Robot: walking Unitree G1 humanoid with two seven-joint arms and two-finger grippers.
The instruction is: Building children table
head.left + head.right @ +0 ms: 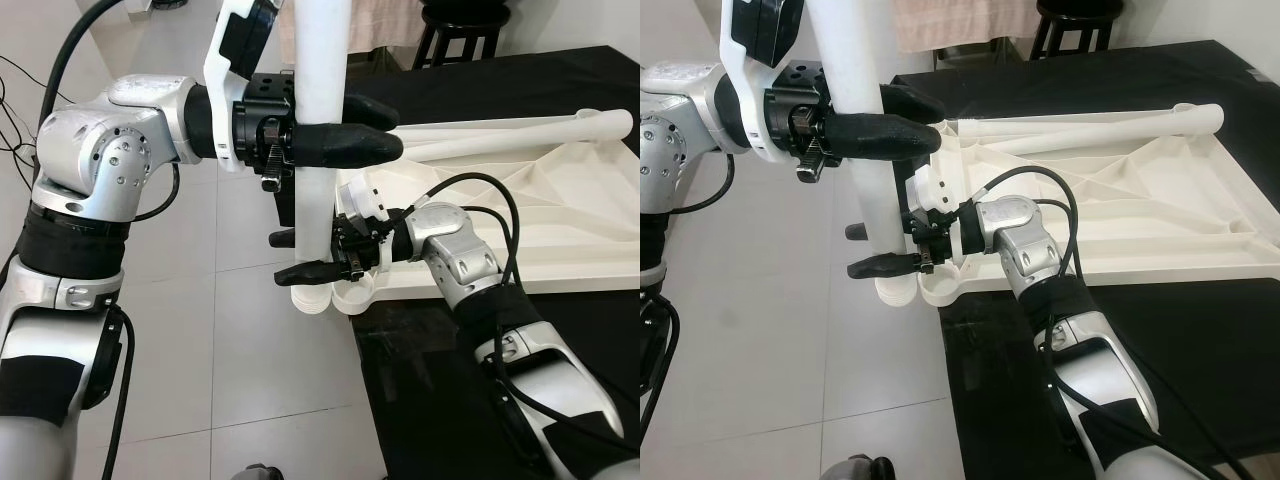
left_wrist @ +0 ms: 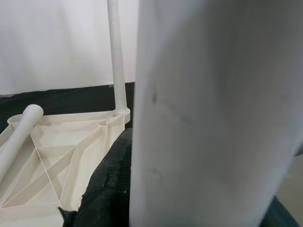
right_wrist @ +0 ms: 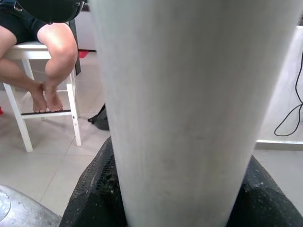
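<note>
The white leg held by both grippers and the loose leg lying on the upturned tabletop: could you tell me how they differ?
The held leg is upright in the air beside the tabletop corner, clamped by the left gripper high and the right gripper low. The loose leg lies flat across the tabletop, untouched. Both are plain white tubes.

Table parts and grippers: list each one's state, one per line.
Upright leg: vertical in the air beside the tabletop's corner, gripped by both grippers.
Tabletop: upside down on the black surface, ribs up.
Loose leg: lying across the tabletop.
Far leg: standing in its socket.
Left gripper: shut on the upright leg, high.
Right gripper: shut on it, low.
</note>
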